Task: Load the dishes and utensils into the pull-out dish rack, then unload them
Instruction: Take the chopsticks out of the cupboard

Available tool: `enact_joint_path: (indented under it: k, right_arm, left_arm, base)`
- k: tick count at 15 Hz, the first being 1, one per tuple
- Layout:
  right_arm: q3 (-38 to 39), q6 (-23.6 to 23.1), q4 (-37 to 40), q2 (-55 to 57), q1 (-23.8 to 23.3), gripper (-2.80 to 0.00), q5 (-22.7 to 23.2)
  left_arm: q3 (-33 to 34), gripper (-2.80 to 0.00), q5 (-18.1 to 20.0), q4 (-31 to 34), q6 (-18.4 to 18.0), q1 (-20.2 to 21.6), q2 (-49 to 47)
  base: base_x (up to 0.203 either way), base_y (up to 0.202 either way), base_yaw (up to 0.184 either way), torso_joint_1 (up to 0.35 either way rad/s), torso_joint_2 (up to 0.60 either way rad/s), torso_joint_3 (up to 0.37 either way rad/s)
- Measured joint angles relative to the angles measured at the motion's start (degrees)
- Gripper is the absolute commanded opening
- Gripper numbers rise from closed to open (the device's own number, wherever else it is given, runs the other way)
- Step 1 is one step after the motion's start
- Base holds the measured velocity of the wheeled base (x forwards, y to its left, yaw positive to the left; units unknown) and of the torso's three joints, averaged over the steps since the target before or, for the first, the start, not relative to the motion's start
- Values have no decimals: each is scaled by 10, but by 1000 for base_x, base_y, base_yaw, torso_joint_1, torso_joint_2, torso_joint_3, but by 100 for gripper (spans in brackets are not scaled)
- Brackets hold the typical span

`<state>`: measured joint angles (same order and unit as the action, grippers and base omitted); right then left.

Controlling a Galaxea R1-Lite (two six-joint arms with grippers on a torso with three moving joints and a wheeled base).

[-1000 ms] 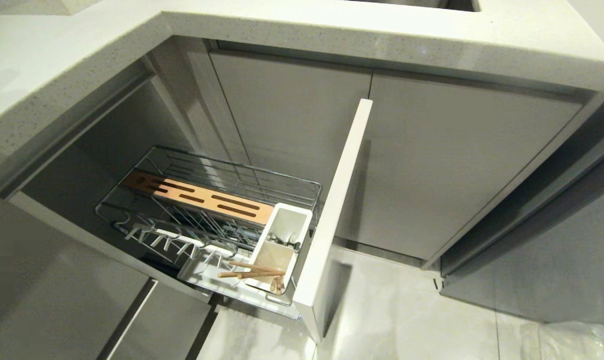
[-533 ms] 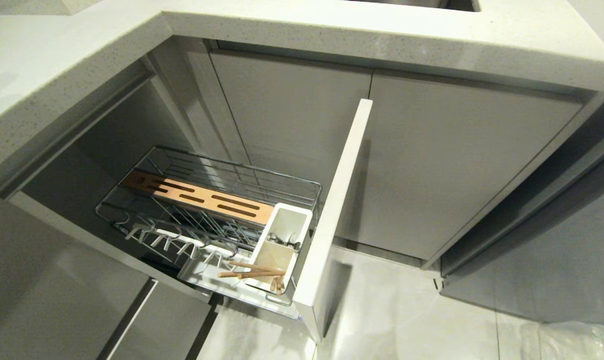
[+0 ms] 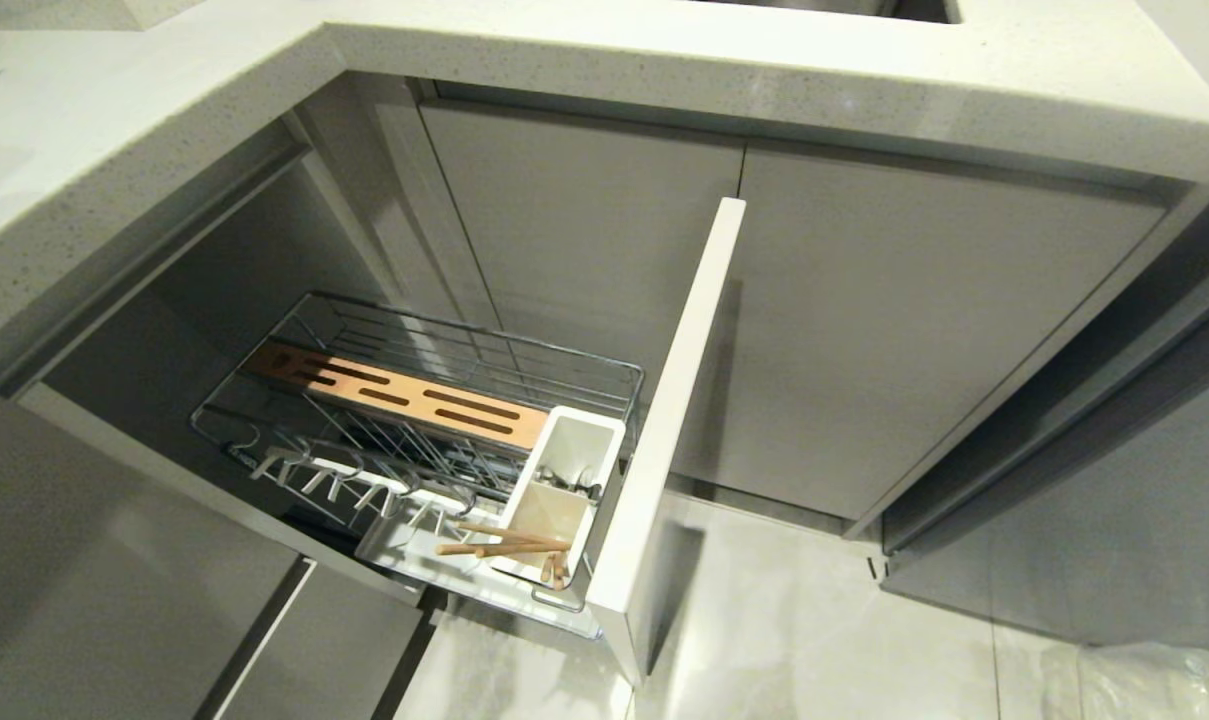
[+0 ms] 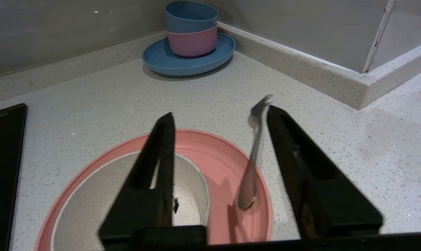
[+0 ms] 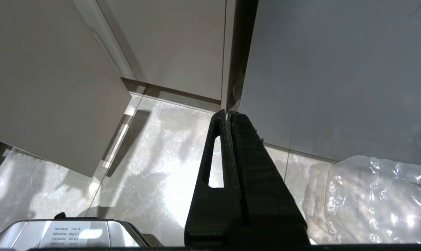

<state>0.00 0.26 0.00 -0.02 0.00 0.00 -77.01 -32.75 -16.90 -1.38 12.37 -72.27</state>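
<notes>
Left wrist view, blue plate (image 4: 189,62), stacked bowls (image 4: 191,29)

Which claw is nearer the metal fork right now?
Left. The left claw hangs open over the pink plate with the fork between its fingers; the right claw is shut, down by the floor.

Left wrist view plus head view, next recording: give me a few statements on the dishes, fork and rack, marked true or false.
1. The left pincer is open above the pink plate. True.
2. The cream bowl sits on the pink plate. True.
3. The fork is clamped between both fingers. False: it is blurred in the open gap, its handle end down at the plate.
4. The chopsticks lie on the countertop. False: they are at the white caddy in the pull-out rack.
5. The right pincer holds a dish. False: it is shut and empty, above the floor.
</notes>
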Motion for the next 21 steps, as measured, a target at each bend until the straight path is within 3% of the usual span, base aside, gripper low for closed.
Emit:
enact_joint_path:
  k: [5,6,9,11,16,21]
  right_arm:
    - [0,0,0,0,0,-280,0]
    - [0,0,0,0,0,-280,0]
    - [0,0,0,0,0,-280,0]
    - [0,0,0,0,0,-280,0]
    - [0,0,0,0,0,-280,0]
    - [0,0,0,0,0,-280,0]
  left_arm:
    - [-18,0,3,-1,3,-3,13]
    - [-23,-280,4,-2,3,-6,18]
    - [-45,-280,13,-3,14,-21,36]
    - [-68,-280,36,-2,30,-55,49]
    - [-62,-280,35,15,93,-226,71]
    - [-12,-280,34,125,114,-365,26]
  base:
    - [0,0,0,0,0,0]
    - [0,0,0,0,0,0]
    - [0,0,0,0,0,0]
    - [0,0,0,0,0,0]
    - [0,0,0,0,0,0]
    - [0,0,0,0,0,0]
